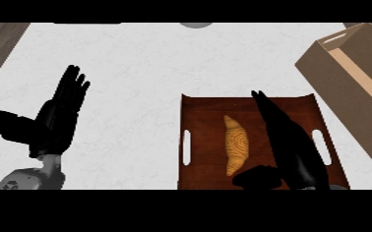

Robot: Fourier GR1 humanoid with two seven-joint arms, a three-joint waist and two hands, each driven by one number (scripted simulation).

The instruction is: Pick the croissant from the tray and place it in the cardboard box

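Observation:
A golden croissant (pixel 235 145) lies lengthwise in the middle of a dark brown wooden tray (pixel 207 118) with slot handles on both sides. My right hand (pixel 289 142) hovers over the tray just right of the croissant, fingers straight and pointing away, thumb sticking out left near the croissant's near end. It holds nothing. The cardboard box (pixel 335 69) stands at the right edge, tilted in view, its open inside partly showing. My left hand (pixel 59 115) rests open at the left, fingers up, well away from the tray.
The white counter (pixel 145 64) stretches around the tray. A grey round shape (pixel 196 24) peeks in at the far edge. A brownish surface (pixel 11 37) shows at the top left corner.

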